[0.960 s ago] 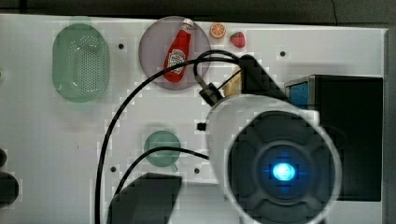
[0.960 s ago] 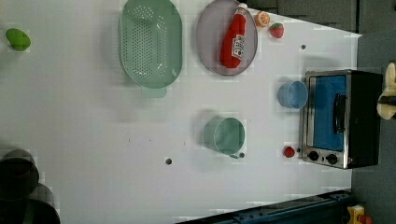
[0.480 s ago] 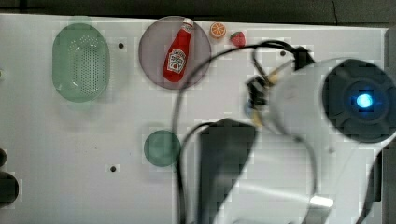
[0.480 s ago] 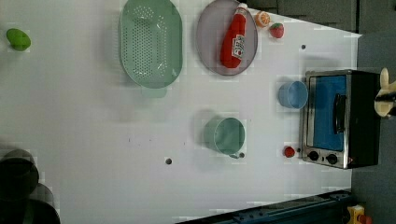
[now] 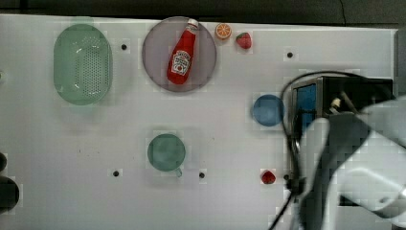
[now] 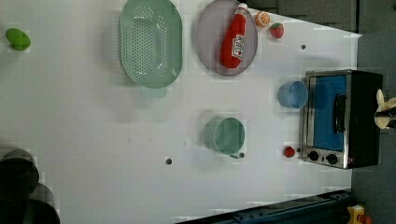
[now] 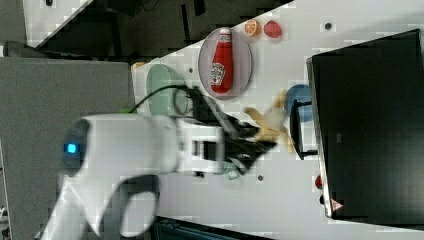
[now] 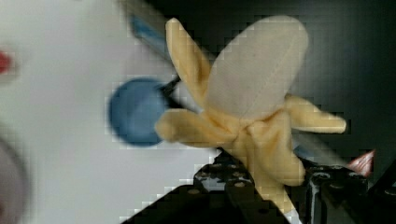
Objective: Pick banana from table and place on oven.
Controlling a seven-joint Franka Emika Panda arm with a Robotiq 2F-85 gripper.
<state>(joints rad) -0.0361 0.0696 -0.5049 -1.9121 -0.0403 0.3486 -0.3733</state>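
Observation:
The banana (image 8: 254, 107) is a pale-yellow plush fruit with its peel flaps spread, and my gripper (image 8: 268, 182) is shut on its lower end. In the right view the gripper (image 7: 260, 142) holds the banana (image 7: 270, 127) in the air beside the oven (image 7: 370, 125), near its handle and above the blue cup. In the left view the banana (image 6: 384, 109) shows past the right side of the oven (image 6: 364, 116). In the top view my white arm (image 5: 354, 163) covers much of the oven (image 5: 356, 88) on the white table (image 5: 230, 201).
A blue cup (image 5: 268, 110) stands right before the oven door. A teal cup (image 5: 166, 152) is mid-table. A ketchup bottle (image 5: 182, 52) lies on a grey plate, with a green colander (image 5: 83, 63), an orange slice (image 5: 223, 31), a strawberry (image 5: 243, 40) and a small red fruit (image 5: 268, 177).
My arm has swung toward the top view's right, from mid-table to over the oven, carrying the banana. The grip has not changed.

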